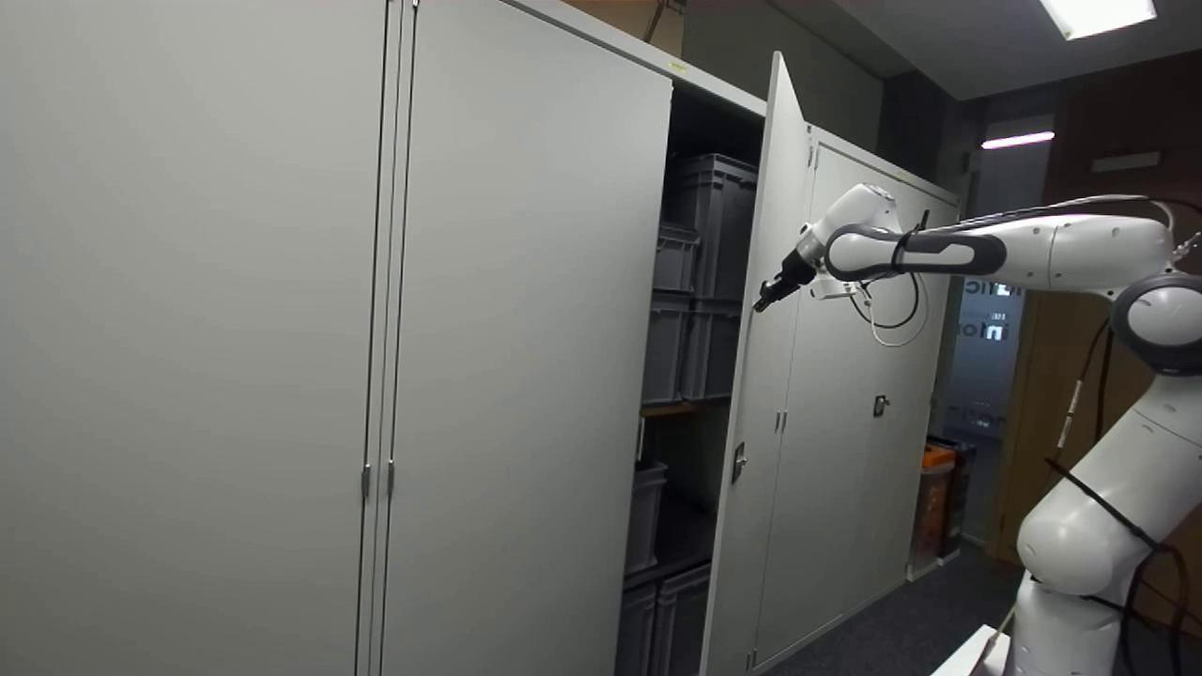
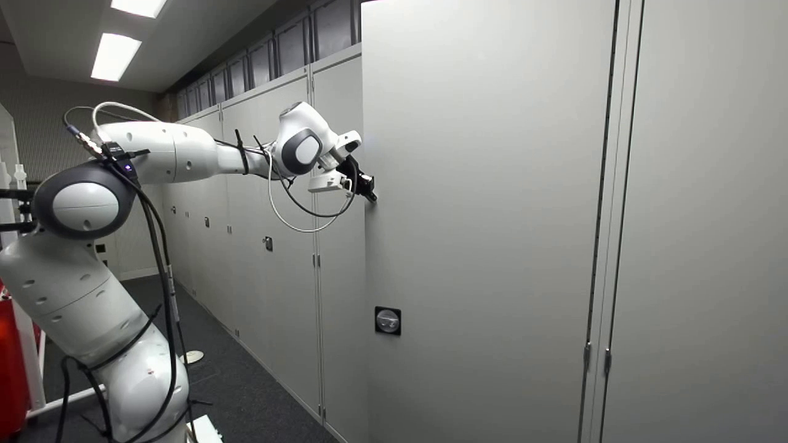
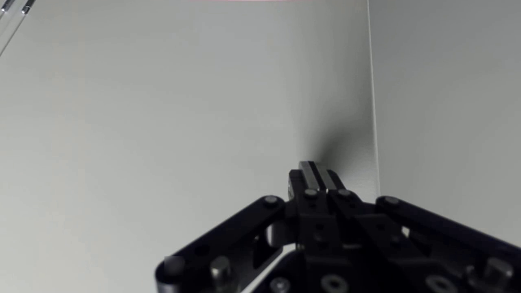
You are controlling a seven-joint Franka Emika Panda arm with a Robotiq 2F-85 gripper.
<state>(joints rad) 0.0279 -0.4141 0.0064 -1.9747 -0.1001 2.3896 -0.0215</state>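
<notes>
My gripper (image 3: 315, 175) is shut with nothing between its fingers; only a thin dark line separates the pads. Its tips are at the outer face of a light grey cabinet door (image 3: 183, 101), close to the door's free edge. A dark shadow meets the tips there, though I cannot tell whether they touch. In both exterior views the gripper (image 1: 763, 300) points down towards that edge. The door (image 2: 486, 184) stands ajar, swung outward, with a round lock handle (image 2: 388, 321) well below the gripper.
Through the gap, grey crates (image 1: 718, 225) stand on shelves inside the cabinet. A closed door (image 1: 526, 329) adjoins the opening, and further closed doors (image 2: 265, 184) line the row. Orange-lidded bins (image 1: 934, 498) stand at the row's far end. Cables (image 2: 308, 224) loop below the wrist.
</notes>
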